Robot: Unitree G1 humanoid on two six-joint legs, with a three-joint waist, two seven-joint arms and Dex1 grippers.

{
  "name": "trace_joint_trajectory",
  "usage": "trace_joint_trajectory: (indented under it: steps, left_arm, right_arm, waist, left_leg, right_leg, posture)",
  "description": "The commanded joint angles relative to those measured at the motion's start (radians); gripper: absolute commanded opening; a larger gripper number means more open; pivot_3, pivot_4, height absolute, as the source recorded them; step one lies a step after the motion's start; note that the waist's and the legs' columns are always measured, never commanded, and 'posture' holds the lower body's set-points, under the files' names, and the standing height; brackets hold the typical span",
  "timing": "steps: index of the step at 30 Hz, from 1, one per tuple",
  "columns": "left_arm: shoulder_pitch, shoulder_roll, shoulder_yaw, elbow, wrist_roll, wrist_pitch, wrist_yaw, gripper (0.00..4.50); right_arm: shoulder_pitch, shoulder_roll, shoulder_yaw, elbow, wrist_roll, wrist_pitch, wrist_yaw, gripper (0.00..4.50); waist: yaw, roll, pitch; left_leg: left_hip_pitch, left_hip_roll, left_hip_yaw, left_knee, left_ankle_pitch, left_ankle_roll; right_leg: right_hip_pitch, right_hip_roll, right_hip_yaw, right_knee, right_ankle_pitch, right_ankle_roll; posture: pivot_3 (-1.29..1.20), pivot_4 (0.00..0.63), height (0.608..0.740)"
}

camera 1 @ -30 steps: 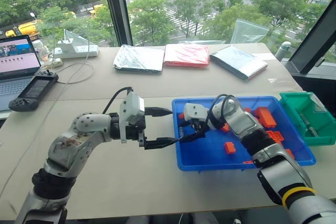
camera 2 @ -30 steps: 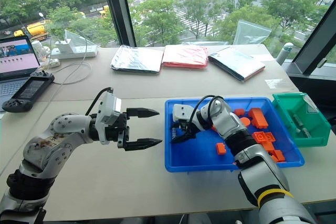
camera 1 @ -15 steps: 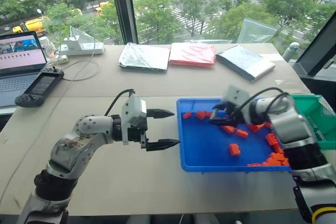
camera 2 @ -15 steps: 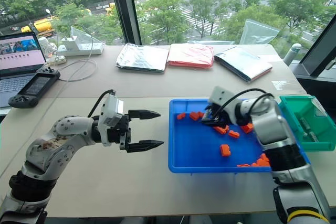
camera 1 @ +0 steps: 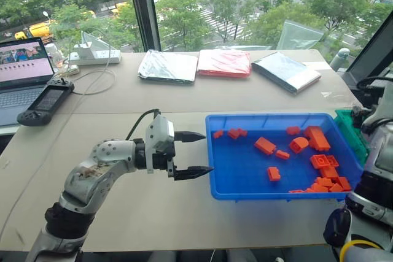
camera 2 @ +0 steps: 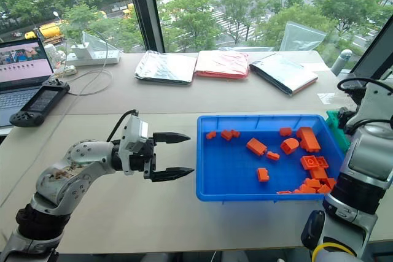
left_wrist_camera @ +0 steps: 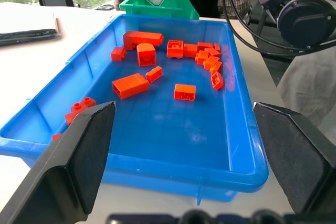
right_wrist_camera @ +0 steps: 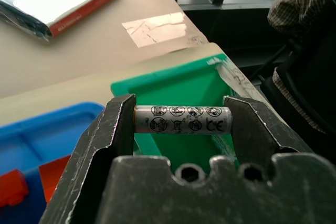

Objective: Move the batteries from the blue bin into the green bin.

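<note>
— Claw check, right claw (right_wrist_camera: 181, 121)?
— Pinching a battery (right_wrist_camera: 182, 119) endwise, poised over the green bin (right_wrist_camera: 173, 85) for dropping.
— Left claw (camera 2: 172, 156)?
— Spread, idle beside the blue bin (camera 2: 202, 151), which shows only orange bricks (camera 2: 256, 146).
— Hidden?
— The green bin's floor.

Glossy plastic blue bin (camera 1: 242, 185), matt orange bricks (camera 1: 265, 146), smooth metallic battery (right_wrist_camera: 182, 119), foil-like pouches (camera 1: 164, 67).
</note>
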Motion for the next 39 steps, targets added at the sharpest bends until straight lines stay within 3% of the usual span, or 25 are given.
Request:
trace_joint_trajectory:
  steps: [1,3,4,7,8,12,15,18,20,23,30,37,39]
  left_arm:
    - [-0.002,-0.002,0.004,-0.03,-0.002,-0.025,-0.009,4.5]
    - [-0.001,-0.002,0.006,-0.032,-0.004,-0.024,-0.01,4.5]
    - [0.0,-0.002,0.006,-0.033,-0.004,-0.023,-0.011,4.5]
    - [0.002,-0.002,0.007,-0.034,-0.004,-0.023,-0.014,4.5]
    - [0.001,-0.002,0.006,-0.032,-0.004,-0.023,-0.015,4.5]
    - [-0.004,-0.009,0.003,-0.031,-0.004,-0.021,-0.013,4.5]
    - [-0.006,-0.013,-0.002,-0.029,0.0,-0.023,-0.011,4.5]
    - [-0.007,-0.02,-0.002,-0.029,0.001,-0.02,-0.007,4.5]
    - [-0.007,-0.022,-0.001,-0.028,0.0,-0.011,0.0,4.5]
    - [-0.005,-0.027,-0.001,-0.017,0.007,-0.017,0.004,4.5]
    - [0.009,-0.028,0.001,-0.01,0.019,-0.023,0.016,4.5]
    - [0.019,-0.047,0.015,0.002,0.046,-0.032,0.066,4.5]
    - [0.017,-0.075,0.037,0.02,0.07,-0.025,0.144,4.5]
  right_arm:
    - [0.0,-0.001,-0.03,-0.065,0.018,0.005,-0.043,2.5]
    - [-0.008,0.007,-0.057,-0.078,0.026,-0.013,-0.075,2.5]
    - [-0.013,0.009,-0.069,-0.085,0.031,-0.029,-0.088,3.5]
    - [-0.025,0.005,-0.078,-0.1,0.049,-0.065,-0.112,4.35]
    - [-0.026,-0.004,-0.073,-0.102,0.053,-0.082,-0.116,4.44]
    - [-0.058,-0.04,-0.06,-0.115,0.105,-0.156,-0.078,4.44]
    - [-0.054,-0.071,0.005,-0.158,0.226,-0.19,0.086,4.44]
    - [0.106,-0.159,0.136,-0.33,0.401,-0.206,0.387,4.44]
    - [0.26,-0.207,0.154,-0.446,0.549,-0.108,0.536,4.44]
    - [0.472,-0.288,0.133,-0.521,0.609,-0.14,0.663,4.44]
    - [0.618,-0.316,0.073,-0.523,0.647,-0.28,0.726,4.44]
    - [0.589,-0.257,0.089,-0.437,0.62,-0.364,0.615,4.44]
    - [0.561,-0.232,0.097,-0.401,0.571,-0.378,0.526,4.44]
  waist:
    - [-0.002,0.0,0.0]
    - [-0.003,0.0,0.0]
    - [-0.003,0.0,0.0]
    - [-0.003,0.0,0.0]
    - [-0.003,0.0,0.0]
    - [-0.003,0.0,0.0]
    - [-0.006,0.0,0.0]
    - [-0.011,0.0,0.0]
    - [-0.009,0.0,0.0]
    - [0.009,0.0,0.0]
    - [0.005,-0.001,0.0]
    - [0.006,-0.001,0.001]
    - [0.006,-0.001,0.0]
  left_leg:
    - [0.0,0.0,0.0,0.0,0.0,0.0]
    - [0.0,0.0,0.0,0.0,0.0,0.0]
    - [0.0,0.0,0.0,0.0,0.0,0.0]
    - [0.0,0.0,0.0,0.0,0.0,0.0]
    - [0.0,0.0,0.0,0.0,0.0,0.0]
    - [0.0,0.0,0.0,0.0,0.0,0.0]
    - [0.0,0.0,0.0,0.0,0.0,0.0]
    - [0.001,0.001,0.0,0.0,-0.001,0.001]
    - [0.001,0.002,-0.002,0.0,-0.001,0.002]
    - [0.0,0.002,-0.003,0.001,-0.002,0.004]
    - [0.012,0.001,-0.003,0.001,-0.003,0.005]
    - [0.017,0.002,-0.003,0.001,-0.003,0.005]
    - [0.017,0.002,-0.003,0.0,-0.003,0.005]
  right_leg:
    - [0.0,0.0,0.0,0.0,0.0,0.0]
    - [0.0,0.0,0.0,0.0,0.0,0.0]
    - [0.0,0.0,0.0,0.0,0.0,0.0]
    - [0.0,0.0,0.0,0.0,0.0,0.0]
    - [0.001,0.0,0.0,0.0,0.0,0.0]
    - [0.001,0.0,0.0,0.0,0.0,0.0]
    - [0.001,0.0,0.0,-0.001,0.0,0.0]
    - [0.002,0.001,0.0,-0.002,0.0,0.0]
    - [0.003,0.002,-0.002,-0.003,0.0,0.0]
    - [0.006,0.002,-0.004,-0.006,0.0,0.0]
    - [0.02,0.001,-0.004,-0.016,0.001,0.002]
    - [0.025,0.002,-0.004,-0.017,0.001,0.002]
    - [0.025,0.001,-0.004,-0.017,0.001,0.002]
  posture:
    - [0.0,0.15,0.74]
    - [0.0,0.15,0.74]
    - [0.0,0.15,0.74]
    - [0.0,0.15,0.74]
    - [0.0,0.15,0.74]
    - [0.0,0.15,0.74]
    - [0.0,0.15,0.74]
    - [0.0,0.15,0.74]
    - [0.0,0.15,0.74]
    - [0.0,0.15,0.74]
    - [0.0,0.15,0.74]
    - [0.0,0.15,0.74]
    - [0.0,0.15,0.74]
